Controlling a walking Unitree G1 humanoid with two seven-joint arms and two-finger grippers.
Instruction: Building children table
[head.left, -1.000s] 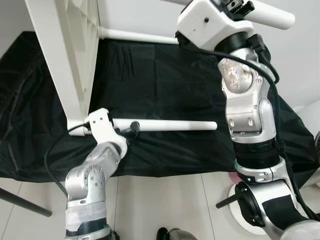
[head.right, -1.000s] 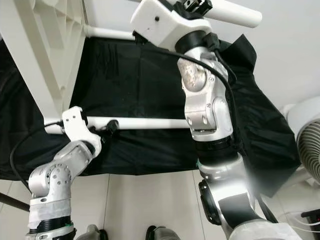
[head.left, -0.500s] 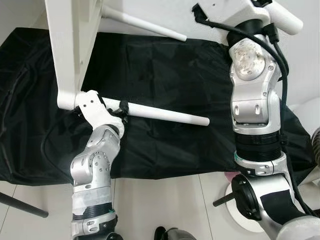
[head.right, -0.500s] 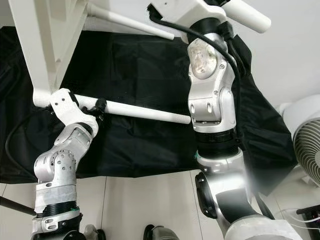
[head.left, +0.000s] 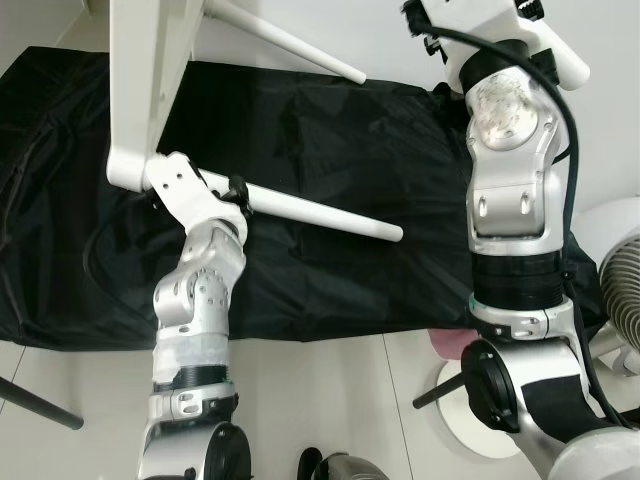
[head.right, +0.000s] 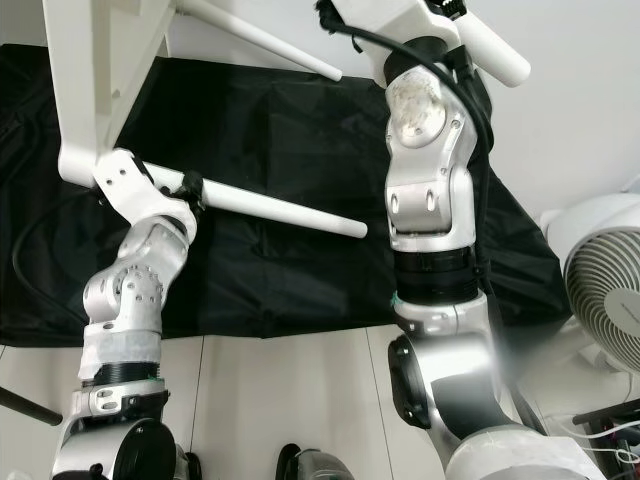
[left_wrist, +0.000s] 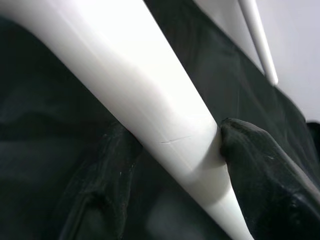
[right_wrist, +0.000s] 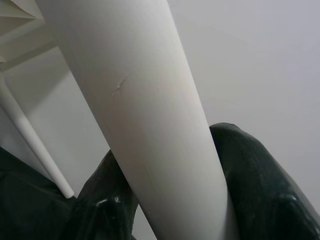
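Observation:
A white children's table (head.left: 140, 90) is tipped on its side over a black cloth (head.left: 330, 130). Its lower leg (head.left: 320, 212) slants down to the right, and my left gripper (head.left: 236, 190) is shut on it close to the tabletop. In the left wrist view the leg (left_wrist: 150, 100) runs between both black fingers (left_wrist: 255, 160). My right gripper (head.right: 450, 8) is raised at the top right, shut on another white leg (head.right: 495, 55). In the right wrist view that leg (right_wrist: 145, 115) passes between the fingers (right_wrist: 107, 200). A third leg (head.left: 290, 45) sticks out at the top.
The black cloth covers a work table up to a white wall. A white fan (head.right: 600, 290) stands at the right. A round white base (head.left: 470, 405) with a black rod lies beside my right arm. A dark rod (head.left: 40, 405) crosses the tiles at the lower left.
The table has turned: the lower leg went from level to slanting down to the right. My left gripper rose with it, and the right arm moved to the right. Both stayed shut.

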